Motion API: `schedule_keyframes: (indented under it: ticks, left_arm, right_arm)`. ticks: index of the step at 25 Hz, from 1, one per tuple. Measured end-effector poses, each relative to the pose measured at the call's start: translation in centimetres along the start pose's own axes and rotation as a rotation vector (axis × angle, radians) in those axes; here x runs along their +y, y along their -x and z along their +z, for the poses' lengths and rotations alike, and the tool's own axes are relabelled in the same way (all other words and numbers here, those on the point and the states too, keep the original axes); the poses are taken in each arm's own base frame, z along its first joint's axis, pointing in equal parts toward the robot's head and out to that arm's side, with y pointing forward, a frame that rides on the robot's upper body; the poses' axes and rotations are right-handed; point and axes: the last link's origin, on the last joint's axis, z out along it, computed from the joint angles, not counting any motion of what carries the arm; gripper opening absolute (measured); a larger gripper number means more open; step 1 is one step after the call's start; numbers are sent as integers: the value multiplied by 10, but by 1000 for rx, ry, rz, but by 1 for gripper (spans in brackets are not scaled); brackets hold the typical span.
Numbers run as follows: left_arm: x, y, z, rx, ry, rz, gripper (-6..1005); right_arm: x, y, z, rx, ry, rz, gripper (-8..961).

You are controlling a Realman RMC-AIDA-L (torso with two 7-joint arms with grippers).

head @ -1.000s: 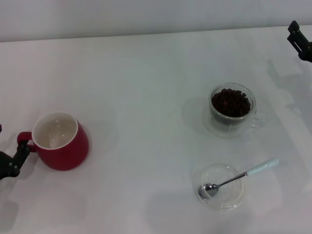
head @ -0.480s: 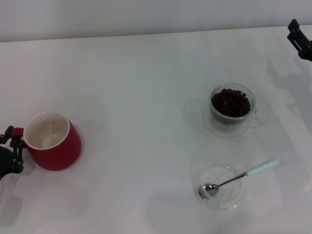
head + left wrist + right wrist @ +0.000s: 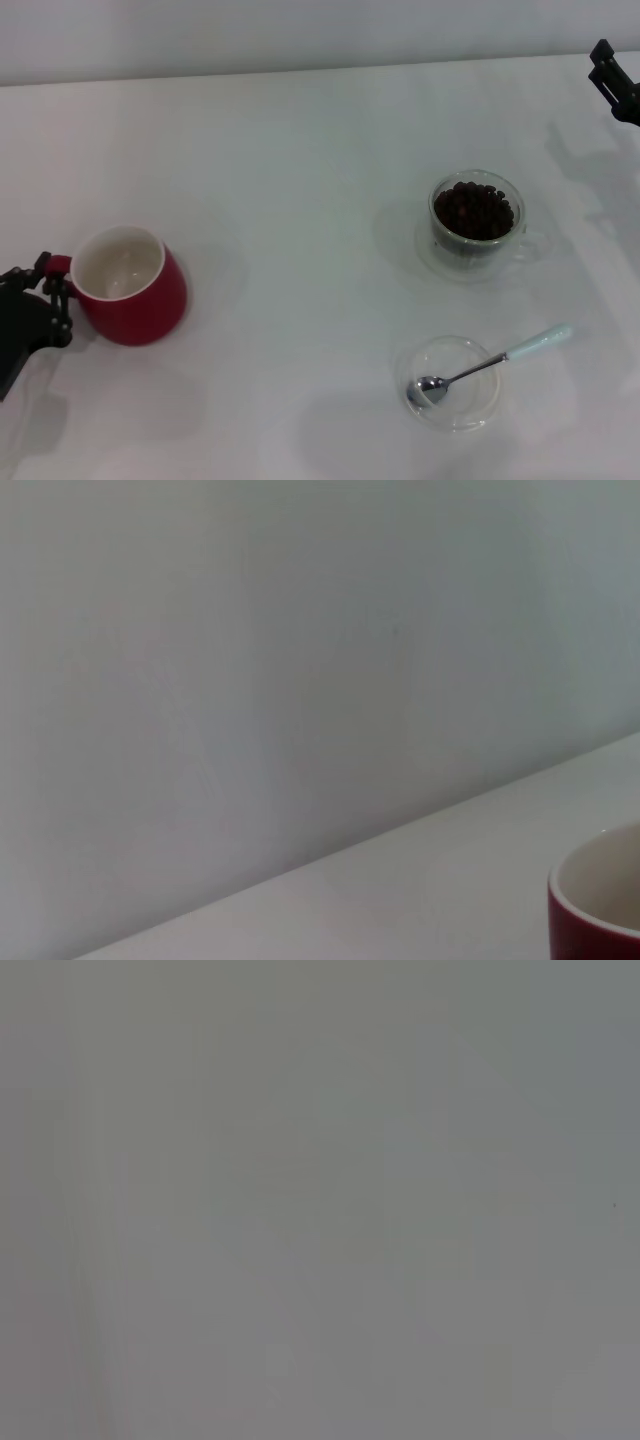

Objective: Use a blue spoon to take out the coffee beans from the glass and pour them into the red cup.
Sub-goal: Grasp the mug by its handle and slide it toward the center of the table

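A robot's left gripper (image 3: 52, 290) pinches the loop handle of the red cup (image 3: 130, 285) at the left edge of a white table (image 3: 300, 150), the mug sitting flat. The right gripper (image 3: 612, 78) hangs at the far right corner of the head view, well away from the work; its claw is spread.

The glass (image 3: 478, 222) stands upright on the right half of the table, filled nearly to the rim with coffee beans (image 3: 474, 209). Just in front of it, nearer the robot, the blue spoon (image 3: 490, 364) lies across a shallow glass dish (image 3: 452, 384), its metal bowl resting inside and its pale handle jutting out over the rim toward the right. The left wrist view catches only a sliver of the cup's rim (image 3: 600, 890); the right wrist view shows nothing but blank grey.

No beans appear to have been moved, and the spoon looks untouched. The risks from here seem to be 2: a mug held only by its handle could twist or tip in the grip, and a spoon balanced on a light dish could skid or flip the dish when grasped, since the handle overhangs the edge.
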Motion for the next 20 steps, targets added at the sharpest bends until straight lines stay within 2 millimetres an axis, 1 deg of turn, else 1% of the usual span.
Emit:
schedule_keyframes:
  ticks: [5,12,20]
  left_arm:
    - [9,-5,5,17,12,-22,90]
    - [28,-14,17,29,57,-36,89]
    - [39,-18,23,31,84,-50,90]
  right_arm:
    - [0,0,0,0,0,0,871]
    - [2,-1,0,4,9,-2,870]
    - [3,0,0,-1,17,-2,870]
